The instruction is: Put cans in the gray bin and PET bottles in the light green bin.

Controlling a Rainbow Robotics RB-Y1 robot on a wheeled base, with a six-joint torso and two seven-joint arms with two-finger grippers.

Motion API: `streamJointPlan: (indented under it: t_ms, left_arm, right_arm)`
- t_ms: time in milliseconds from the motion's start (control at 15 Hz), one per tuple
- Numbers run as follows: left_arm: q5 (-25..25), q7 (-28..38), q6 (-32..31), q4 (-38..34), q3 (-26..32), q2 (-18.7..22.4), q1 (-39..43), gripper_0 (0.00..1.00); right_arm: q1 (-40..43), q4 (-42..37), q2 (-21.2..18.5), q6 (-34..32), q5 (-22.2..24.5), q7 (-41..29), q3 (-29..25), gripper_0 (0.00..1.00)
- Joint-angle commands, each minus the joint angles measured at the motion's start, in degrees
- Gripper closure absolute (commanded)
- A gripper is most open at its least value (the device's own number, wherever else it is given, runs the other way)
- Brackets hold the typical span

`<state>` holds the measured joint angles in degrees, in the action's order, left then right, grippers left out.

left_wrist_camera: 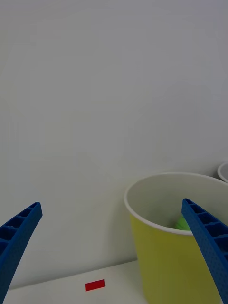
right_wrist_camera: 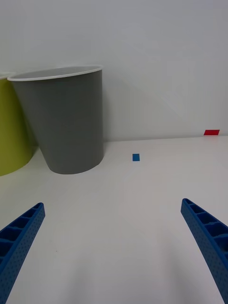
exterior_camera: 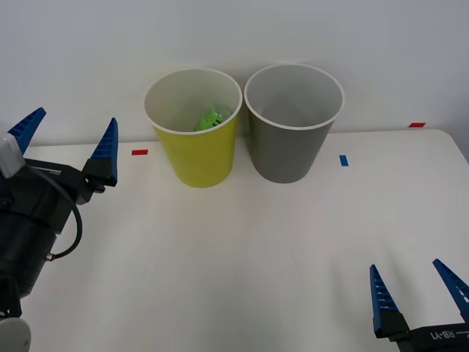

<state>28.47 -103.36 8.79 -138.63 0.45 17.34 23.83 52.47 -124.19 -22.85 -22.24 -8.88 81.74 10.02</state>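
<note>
Small bright green-labelled PET bottle (exterior_camera: 211, 119) lies inside the round tapered yellow-green bin (exterior_camera: 196, 158) with white rim and white inside — only partly visible below the rim, cap not visible. Just right of it, nearly touching, stands the round tapered gray bin (exterior_camera: 288, 150), same cup shape, white rim; nothing visible inside it. Both bins sit at the far edge of a plain white table (exterior_camera: 234, 249), against a bare pale wall (exterior_camera: 88, 59).

Tape markers on the tabletop: a small red tape strip (exterior_camera: 139, 152) left of the yellow-green bin, a small blue tape square (exterior_camera: 343, 160) right of the gray bin, another red tape piece (exterior_camera: 416, 125) at the far right edge.

Left gripper (exterior_camera: 67, 138) hovers left of the yellow-green bin, raised off the table, blue ribbed fingers spread wide, holding nothing. Right gripper (exterior_camera: 415, 292) sits at the near right — fingers also spread apart, released, pointing toward the gray bin, well apart from it.
</note>
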Motion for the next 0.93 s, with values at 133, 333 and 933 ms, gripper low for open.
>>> streamJointPlan:
  t_ms: [133,333,933]
  left_arm:
    - [-1.05,-0.97,-10.81,0.2,-2.83,0.15,9.13,0.0]
    - [-1.57,-1.67,-16.43,0.2,-5.64,0.06,15.54,0.0]
    - [-3.68,-2.29,-22.85,0.47,-10.47,2.96,29.52,0.0]
  right_arm:
    - [0.0,0.0,0.0,0.0,0.0,0.0,0.0,0.0]
    - [0.0,0.0,0.0,0.0,0.0,0.0,0.0,0.0]
    - [0.0,0.0,0.0,0.0,0.0,0.0,0.0,0.0]
